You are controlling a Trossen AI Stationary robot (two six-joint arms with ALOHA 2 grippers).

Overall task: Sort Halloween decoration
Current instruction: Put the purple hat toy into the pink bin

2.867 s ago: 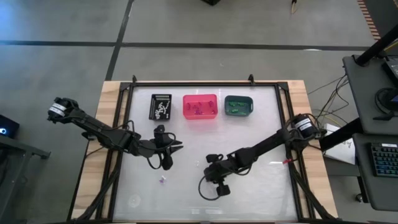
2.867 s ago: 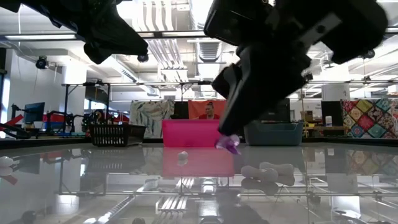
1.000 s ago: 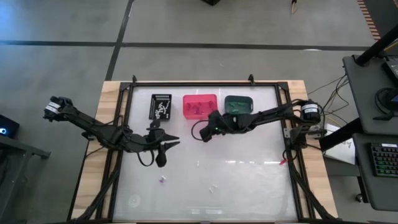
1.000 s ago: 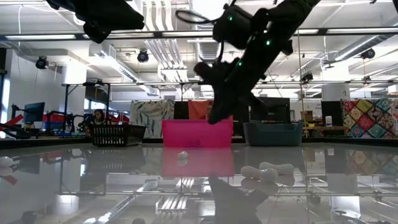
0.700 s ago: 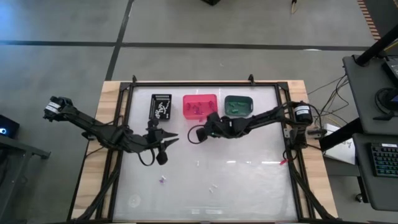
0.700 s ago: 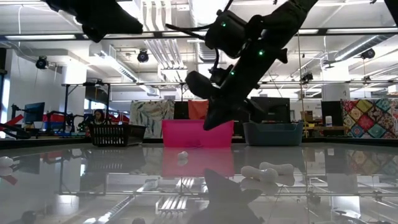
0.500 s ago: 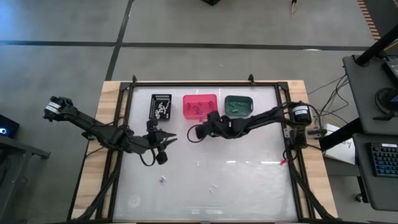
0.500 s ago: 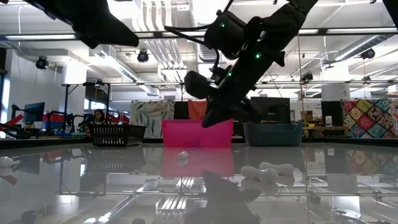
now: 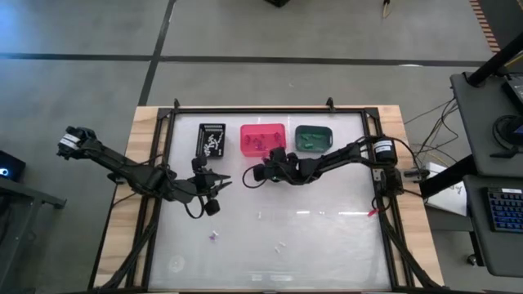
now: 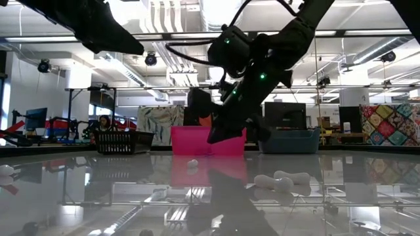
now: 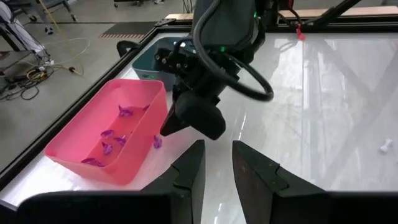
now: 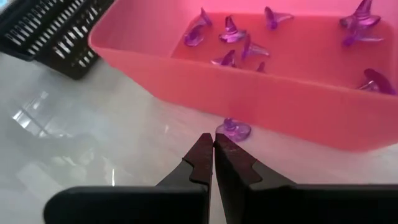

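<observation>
Purple Halloween decorations (image 12: 231,29) lie in the pink bin (image 9: 262,140). One more purple trinket (image 12: 235,130) rests on the table against the outside of that bin's near wall. My right gripper (image 12: 213,149) is shut, empty, and points slanting down just short of this trinket, its tip (image 10: 214,137) above the table. My left gripper (image 11: 219,163) hovers to the left (image 9: 222,181), facing the pink bin, open with nothing between its fingers. Loose trinkets lie nearer the front: a purple one (image 9: 213,236) and a white one (image 9: 279,244).
A black bin (image 9: 212,140) with white pieces stands left of the pink one, and a teal bin (image 9: 313,138) stands to its right, all along the far edge. A white bone-shaped trinket (image 10: 282,180) and a small white one (image 10: 192,164) lie on the glossy table.
My right gripper has kept its height over the table and gone toward its far edge, up to the pink bin's near wall, tipping further down and rolling. It has stayed shut. My left gripper has kept nearly still.
</observation>
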